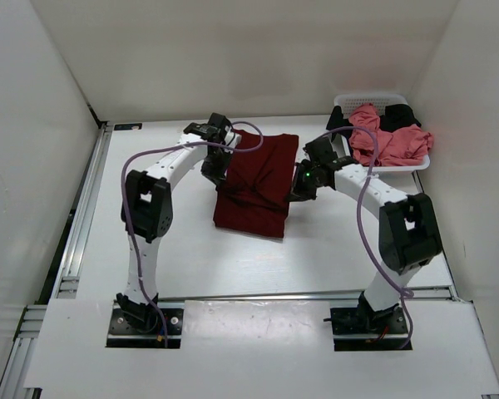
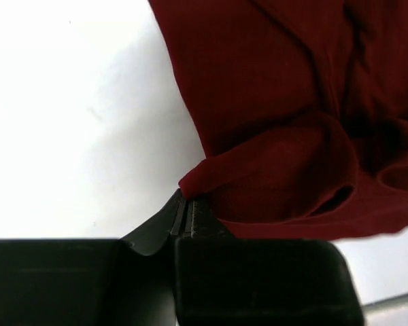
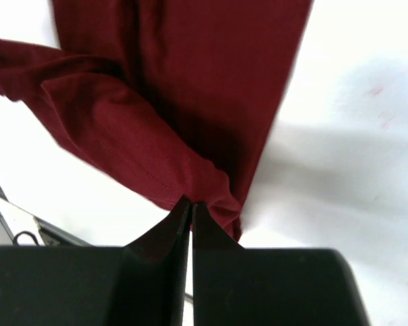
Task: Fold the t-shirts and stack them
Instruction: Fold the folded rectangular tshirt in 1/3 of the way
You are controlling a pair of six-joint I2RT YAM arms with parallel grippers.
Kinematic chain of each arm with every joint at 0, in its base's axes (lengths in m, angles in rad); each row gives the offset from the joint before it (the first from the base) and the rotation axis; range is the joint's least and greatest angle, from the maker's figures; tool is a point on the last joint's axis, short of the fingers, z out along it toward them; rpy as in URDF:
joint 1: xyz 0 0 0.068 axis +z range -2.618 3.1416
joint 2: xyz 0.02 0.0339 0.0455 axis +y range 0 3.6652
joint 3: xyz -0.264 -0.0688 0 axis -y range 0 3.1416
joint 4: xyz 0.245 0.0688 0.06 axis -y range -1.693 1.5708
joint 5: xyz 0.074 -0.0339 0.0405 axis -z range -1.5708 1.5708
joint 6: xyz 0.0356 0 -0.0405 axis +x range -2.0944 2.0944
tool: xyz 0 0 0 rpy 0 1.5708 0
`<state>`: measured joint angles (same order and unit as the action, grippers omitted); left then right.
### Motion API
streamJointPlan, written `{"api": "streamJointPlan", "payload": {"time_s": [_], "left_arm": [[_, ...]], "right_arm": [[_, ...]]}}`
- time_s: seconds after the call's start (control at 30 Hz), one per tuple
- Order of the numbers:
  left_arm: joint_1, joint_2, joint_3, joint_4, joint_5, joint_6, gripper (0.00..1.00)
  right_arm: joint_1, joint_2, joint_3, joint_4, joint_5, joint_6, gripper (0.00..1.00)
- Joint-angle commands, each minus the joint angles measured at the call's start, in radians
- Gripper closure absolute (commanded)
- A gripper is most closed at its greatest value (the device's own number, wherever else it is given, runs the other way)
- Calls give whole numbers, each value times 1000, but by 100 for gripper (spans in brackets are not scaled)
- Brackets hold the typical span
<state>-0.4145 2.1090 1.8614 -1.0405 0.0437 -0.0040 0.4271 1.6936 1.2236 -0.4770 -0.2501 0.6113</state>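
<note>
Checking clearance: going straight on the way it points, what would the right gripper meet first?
The dark maroon cloth t-shirt: the right gripper is shut on its edge, and more of that cloth lies directly ahead.

Soft matt cloth on maroon tee [image 1: 258,179], smooth white table [image 1: 333,249], matt blk plastic fingers [image 3: 170,231].
</note>
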Motion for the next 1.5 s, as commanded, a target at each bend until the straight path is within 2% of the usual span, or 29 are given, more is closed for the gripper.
{"api": "streamJointPlan", "payload": {"time_s": [0.0,0.17,0.33,0.43,0.47,0.5,0.53,0.57,0.6,0.7,0.73,0.83,0.9,0.97,1.0,1.03,1.1,1.13,1.17,1.23,1.27,1.3,1.4,1.47], "left_arm": [[14,40,88,6,-47,4,90],[5,100,146,43,-48,4,90],[5,143,202,94,-48,4,90],[5,143,226,117,-48,4,90],[-4,155,235,126,-39,4,90],[-4,155,236,126,-39,4,88],[-4,169,236,126,-39,4,86],[-13,169,236,126,-48,4,83],[-14,180,225,126,-57,4,72],[-14,180,238,126,-117,4,37],[-14,180,248,126,-139,4,21],[8,149,268,126,-220,4,0],[20,117,300,126,-273,4,0],[34,59,309,126,-283,4,0],[49,31,297,117,-274,4,0],[58,2,274,117,-274,4,0],[98,-82,168,117,-248,4,0],[115,-105,127,117,-239,4,0],[156,-147,45,117,-225,4,0],[199,-179,-26,117,-173,4,0],[235,-191,-84,117,-157,4,0],[247,-213,-109,117,-148,4,0],[266,-259,-203,108,-137,4,0],[266,-282,-261,118,-128,4,0]], "right_arm": [[-36,55,79,-15,-61,-71,100],[-59,158,146,-15,-115,-94,100],[-91,202,177,-15,-104,-94,99],[-116,213,177,-15,-104,-85,94],[-116,222,188,-15,-126,-97,91],[-125,235,188,-15,-141,-108,70],[-125,235,203,-15,-161,-108,58],[-125,248,223,-15,-178,-108,50],[-135,262,237,-15,-178,-108,44],[-146,271,290,-40,-163,-136,40],[-146,271,310,-57,-149,-145,40],[-156,246,417,-136,-82,-205,40],[-137,188,467,-195,-22,-257,40],[-102,134,436,-222,78,-291,48],[-49,85,407,-233,100,-310,54],[-16,65,374,-233,109,-320,65],[89,40,286,-220,173,-320,77],[120,40,260,-198,202,-311,87],[163,54,228,-171,212,-300,91],[188,102,255,-121,171,-282,92],[202,180,293,-121,170,-282,92],[202,219,385,-156,170,-282,94],[213,343,511,-195,161,-282,96],[222,385,522,-204,161,-272,96]]}}
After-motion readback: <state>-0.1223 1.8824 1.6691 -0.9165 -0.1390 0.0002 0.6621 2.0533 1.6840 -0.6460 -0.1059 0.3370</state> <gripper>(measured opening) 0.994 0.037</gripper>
